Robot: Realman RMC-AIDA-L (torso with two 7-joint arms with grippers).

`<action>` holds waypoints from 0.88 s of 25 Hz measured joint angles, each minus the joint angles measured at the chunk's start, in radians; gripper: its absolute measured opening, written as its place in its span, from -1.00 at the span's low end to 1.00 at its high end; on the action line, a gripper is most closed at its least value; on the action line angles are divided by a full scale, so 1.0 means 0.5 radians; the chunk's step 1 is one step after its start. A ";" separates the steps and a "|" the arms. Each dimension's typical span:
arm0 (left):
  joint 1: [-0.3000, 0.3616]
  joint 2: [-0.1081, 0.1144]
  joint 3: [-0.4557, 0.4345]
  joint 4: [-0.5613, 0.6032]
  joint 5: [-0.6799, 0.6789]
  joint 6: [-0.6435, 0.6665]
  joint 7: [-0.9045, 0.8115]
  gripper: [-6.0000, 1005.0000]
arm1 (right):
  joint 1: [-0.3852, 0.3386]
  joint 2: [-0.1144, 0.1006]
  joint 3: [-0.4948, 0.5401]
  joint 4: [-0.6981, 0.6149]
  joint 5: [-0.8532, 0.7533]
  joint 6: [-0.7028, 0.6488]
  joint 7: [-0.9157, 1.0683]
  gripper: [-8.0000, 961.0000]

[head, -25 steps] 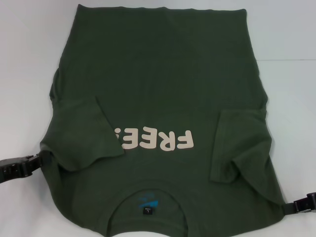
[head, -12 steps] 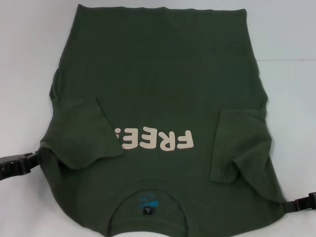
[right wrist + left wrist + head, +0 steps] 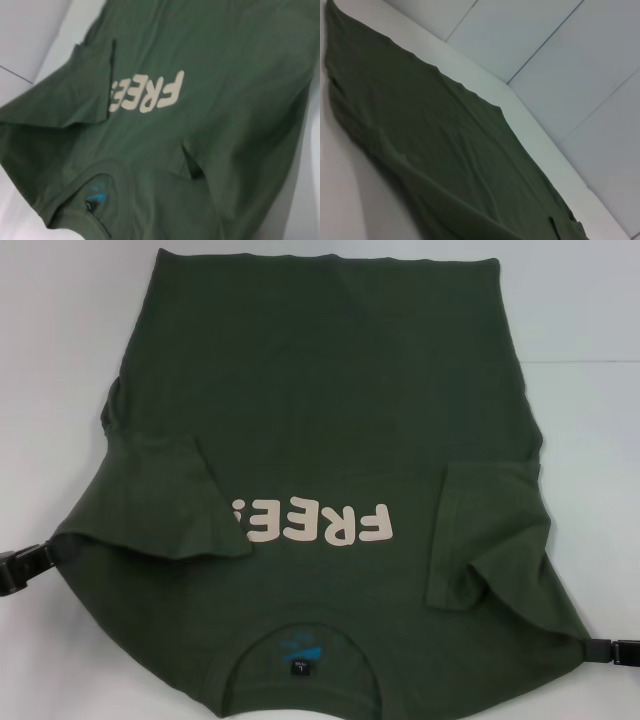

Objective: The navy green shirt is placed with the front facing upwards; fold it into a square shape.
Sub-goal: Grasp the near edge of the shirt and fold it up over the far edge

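The navy green shirt [image 3: 320, 390] lies front up on the white table [image 3: 590, 410], collar [image 3: 300, 655] nearest me, cream "FREE!" lettering [image 3: 315, 523] upside down. Both short sleeves [image 3: 170, 505] [image 3: 490, 530] are folded inward over the chest. My left gripper [image 3: 45, 555] is at the shirt's left shoulder corner, shut on the cloth, which is drawn out to a point there. My right gripper [image 3: 592, 648] holds the right shoulder corner the same way. The right wrist view shows the shirt [image 3: 225, 75] with its lettering [image 3: 147, 92]; the left wrist view shows only the shirt's [image 3: 435, 150] plain cloth.
White table surface surrounds the shirt on the left, right and far sides. In the left wrist view the table edge [image 3: 530, 120] runs along the shirt, with grey wall panels [image 3: 560, 55] beyond it.
Both grippers have moved up, the left one also a little outward. The shirt's shoulder corners followed them, so the collar end is pulled tauter.
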 joint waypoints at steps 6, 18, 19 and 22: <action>0.030 0.003 -0.021 0.000 0.003 0.019 -0.018 -0.95 | -0.126 0.012 0.087 0.003 0.095 -0.081 -0.175 -0.96; 0.089 0.014 -0.101 0.022 0.014 0.233 -0.038 -0.95 | -0.255 0.009 0.255 0.004 0.119 -0.195 -0.362 -0.96; 0.101 0.015 -0.101 0.023 0.016 0.255 -0.038 -0.95 | -0.264 0.007 0.270 0.006 0.119 -0.206 -0.381 -0.96; 0.138 0.015 -0.101 0.023 0.019 0.317 -0.040 -0.95 | -0.301 0.005 0.315 0.005 0.121 -0.246 -0.434 -0.96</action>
